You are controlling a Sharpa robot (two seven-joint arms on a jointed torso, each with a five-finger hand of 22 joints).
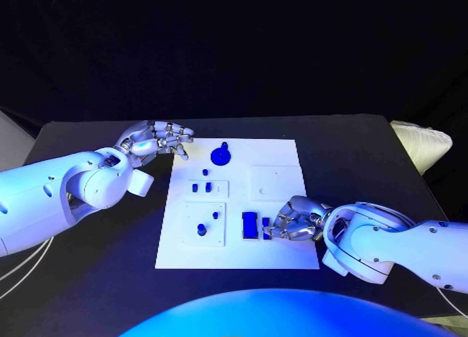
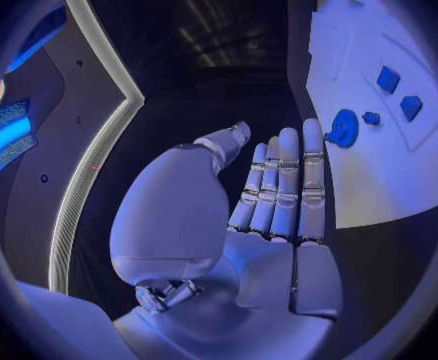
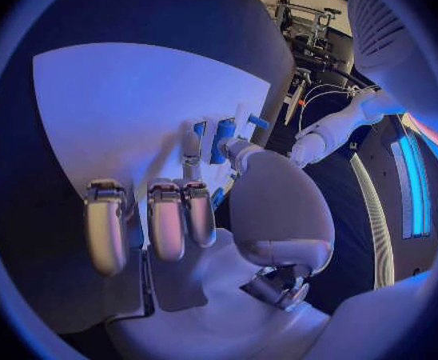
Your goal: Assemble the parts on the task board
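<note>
Nearest the head camera, the right hand point(image 1: 296, 219) hovers at the near right edge of the task board point(image 1: 280, 158), its silver fingers curled down beside an upright rectangular blue block point(image 1: 250, 225). A slimmer blue piece point(image 1: 265, 227) shows just beside the block, against the fingertips. In the right wrist view a blue piece point(image 3: 222, 140) shows at the fingertips point(image 3: 192, 148), but whether it is pinched or merely touched cannot be told.

The board is a flat, matt white plate bearing raised square panels. Judged from the layout, assembly is under way and incomplete. Two small blue pegs point(image 1: 201, 187) stand in the middle-left panel, and a rounded blue part point(image 1: 202, 229) sits in the near-left panel. A blue disc with a stem point(image 1: 222, 156) lies near the far edge, and a tiny blue piece point(image 1: 204, 171) lies just in front of it. The right-hand panel point(image 1: 275, 182) appears unfilled.

The left hand point(image 1: 158, 137) hovers off the board's far left corner, fingers straight and close together, holding nothing. The table point(image 1: 92, 140) is black.
</note>
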